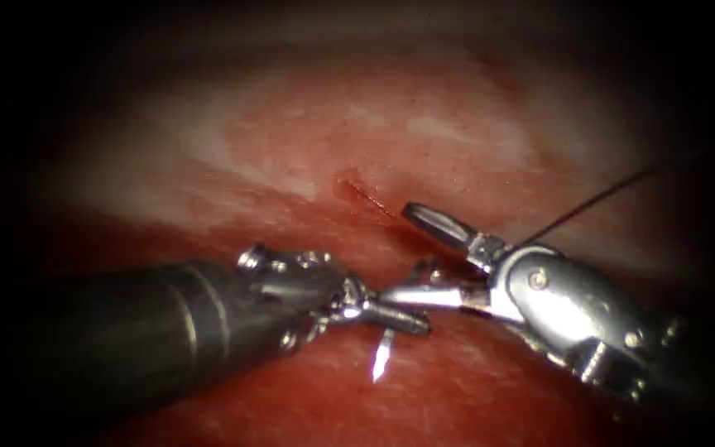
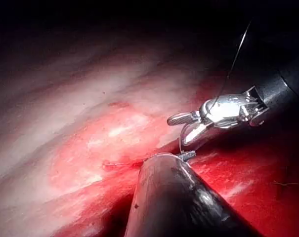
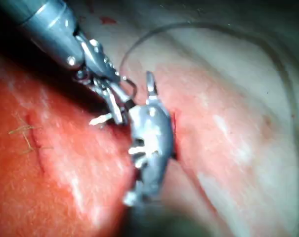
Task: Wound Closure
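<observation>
Endoscope view: left gripper (image 1: 399,316) clamped on needle (image 1: 381,358).

The tissue (image 1: 391,132) formed the supporting surface, pale above and wet with red fluid (image 1: 457,389) below; a short cut (image 1: 364,195) marked its middle.

- Endoscope view: light pools mid-frame on the pale pink pork tissue (image 1: 391,141); the edges darken all round.
- Glare flashes on the right arm's shiny steel hand (image 1: 424,257).
- Right wrist view is blurred in parts.
</observation>
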You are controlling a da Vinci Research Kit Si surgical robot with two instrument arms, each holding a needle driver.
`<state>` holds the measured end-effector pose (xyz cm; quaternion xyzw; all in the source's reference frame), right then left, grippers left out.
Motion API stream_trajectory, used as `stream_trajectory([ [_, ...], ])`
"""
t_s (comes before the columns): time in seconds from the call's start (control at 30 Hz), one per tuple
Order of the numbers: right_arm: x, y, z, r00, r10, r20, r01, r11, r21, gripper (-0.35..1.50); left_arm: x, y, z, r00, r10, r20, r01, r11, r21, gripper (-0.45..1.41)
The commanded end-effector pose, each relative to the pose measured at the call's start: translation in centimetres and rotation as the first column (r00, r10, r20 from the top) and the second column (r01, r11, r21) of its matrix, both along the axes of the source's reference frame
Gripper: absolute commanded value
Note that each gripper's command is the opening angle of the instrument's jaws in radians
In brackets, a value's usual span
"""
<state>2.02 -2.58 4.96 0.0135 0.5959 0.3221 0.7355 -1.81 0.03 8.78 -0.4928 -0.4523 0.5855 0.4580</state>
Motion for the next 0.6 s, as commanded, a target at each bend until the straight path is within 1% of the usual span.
stream_trajectory([
  [0.03, 0.06, 0.01, 0.08, 1.000, 0.005, -0.007, -0.005, 1.000, 0.000, 0.09, -0.06, -0.02, 0.06, 1.000, 0.001, 0.001, -0.001, 1.000, 0.002, -0.45],
  [0.1, 0.04, 0.01, 0.09, 1.000, 0.016, -0.014, -0.016, 1.000, -0.005, -0.08, -0.05, -0.03, 0.05, 1.000, 0.002, 0.001, -0.002, 1.000, 0.002, -0.45],
  [0.17, 0.03, 0.00, 0.08, 1.000, 0.016, -0.015, -0.016, 1.000, -0.005, -0.35, -0.05, -0.04, 0.04, 1.000, 0.002, 0.001, -0.002, 1.000, 0.002, -0.45],
  [0.4, 0.04, -0.03, 0.08, 1.000, 0.009, -0.027, -0.009, 1.000, -0.004, -0.35, -0.04, -0.04, -0.01, 1.000, 0.000, -0.001, 0.000, 1.000, 0.005, -0.45],
  [0.43, 0.04, -0.03, 0.08, 1.000, 0.004, -0.022, -0.004, 1.000, -0.014, -0.35, -0.06, -0.04, -0.03, 1.000, 0.005, 0.000, -0.005, 0.999, -0.053, 0.15],
  [0.47, 0.04, -0.03, 0.08, 1.000, 0.002, -0.020, -0.003, 1.000, -0.019, -0.35, -0.07, -0.03, -0.04, 1.000, 0.016, 0.005, -0.015, 0.992, -0.128, 0.71],
  [0.5, 0.04, -0.03, 0.08, 1.000, -0.006, -0.013, 0.005, 1.000, -0.028, -0.35, -0.09, -0.02, -0.04, 1.000, 0.025, 0.005, -0.023, 0.979, -0.203, 1.08],
  [0.53, 0.03, -0.03, 0.08, 1.000, -0.015, -0.003, 0.015, 0.999, -0.042, -0.35, -0.10, -0.01, -0.04, 1.000, 0.025, -0.001, -0.024, 0.970, -0.243, 1.23],
  [0.57, 0.03, -0.03, 0.08, 1.000, -0.023, 0.007, 0.024, 0.998, -0.056, -0.35, -0.12, 0.01, -0.05, 1.000, 0.019, -0.017, -0.023, 0.955, -0.294, 1.31],
  [0.6, 0.03, -0.03, 0.08, 1.000, -0.026, 0.011, 0.027, 0.997, -0.067, -0.35, -0.12, 0.02, -0.05, 1.000, 0.023, -0.016, -0.027, 0.946, -0.322, 1.38],
])
